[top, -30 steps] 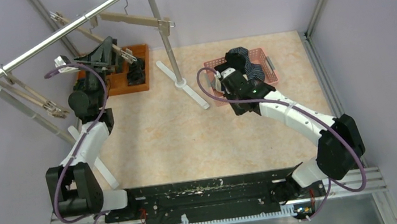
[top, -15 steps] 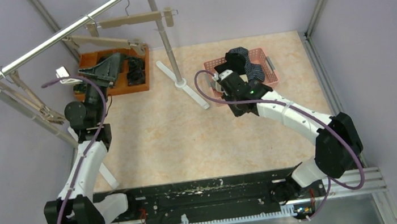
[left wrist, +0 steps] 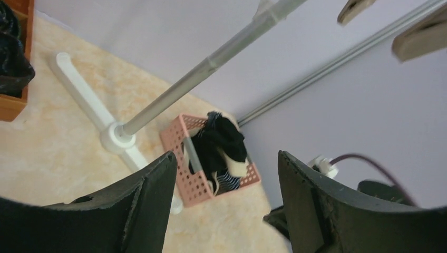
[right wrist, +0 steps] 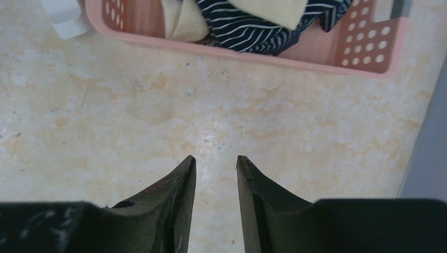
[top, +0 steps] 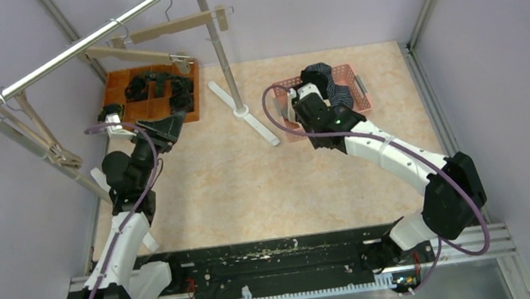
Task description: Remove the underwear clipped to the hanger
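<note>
Navy-striped and black cloth underwear (right wrist: pixel 253 31) is lying heaped in a pink perforated plastic basket (right wrist: pixel 369 48) directly ahead of the right gripper (right wrist: pixel 215 159) — its jaws slightly parted, gripping nothing — while the left gripper (left wrist: pixel 226 157), spread wide and empty, is hovering nearer the seemingly bare wooden clip hangers (top: pixel 163 29).

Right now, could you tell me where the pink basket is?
In the top view the basket sits at the far right of the table, right of the rack's foot, with underwear piled in it.
</note>
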`<action>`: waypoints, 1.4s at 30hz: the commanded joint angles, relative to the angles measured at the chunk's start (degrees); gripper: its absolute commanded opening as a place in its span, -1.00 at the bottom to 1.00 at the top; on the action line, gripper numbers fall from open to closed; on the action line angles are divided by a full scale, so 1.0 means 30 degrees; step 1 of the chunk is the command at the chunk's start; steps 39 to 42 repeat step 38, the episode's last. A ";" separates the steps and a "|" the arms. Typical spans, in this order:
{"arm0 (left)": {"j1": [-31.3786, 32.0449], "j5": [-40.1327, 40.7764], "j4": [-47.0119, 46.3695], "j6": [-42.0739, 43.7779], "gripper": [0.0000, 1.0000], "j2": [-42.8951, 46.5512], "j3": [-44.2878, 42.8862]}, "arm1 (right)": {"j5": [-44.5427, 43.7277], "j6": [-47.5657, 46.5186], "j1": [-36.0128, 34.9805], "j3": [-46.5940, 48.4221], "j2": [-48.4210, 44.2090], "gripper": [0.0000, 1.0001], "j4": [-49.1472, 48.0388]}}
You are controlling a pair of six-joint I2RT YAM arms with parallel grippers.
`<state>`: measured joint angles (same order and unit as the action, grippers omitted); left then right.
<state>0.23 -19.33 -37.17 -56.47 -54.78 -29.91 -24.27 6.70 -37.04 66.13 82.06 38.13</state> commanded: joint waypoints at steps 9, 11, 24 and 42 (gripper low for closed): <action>0.3617 0.3560 0.5671 1.2770 0.58 0.3596 0.2840 | 0.3461 0.2884 0.9872 -0.0426 -0.1686 -0.39 -0.3601; 0.4636 0.4814 0.4045 1.3963 0.65 0.3970 0.4381 | 0.2639 0.2709 0.9910 -0.1561 -0.2605 -0.22 -0.4712; 0.6984 0.5349 -0.2504 2.2923 0.99 0.2413 0.7653 | 0.1769 0.1247 0.9914 -0.7656 -0.9262 -0.19 -1.0174; 0.6933 0.8595 -0.5513 2.1269 1.00 0.5824 1.1285 | 0.1566 0.1574 0.9886 -1.1006 -1.2585 -0.11 -1.1893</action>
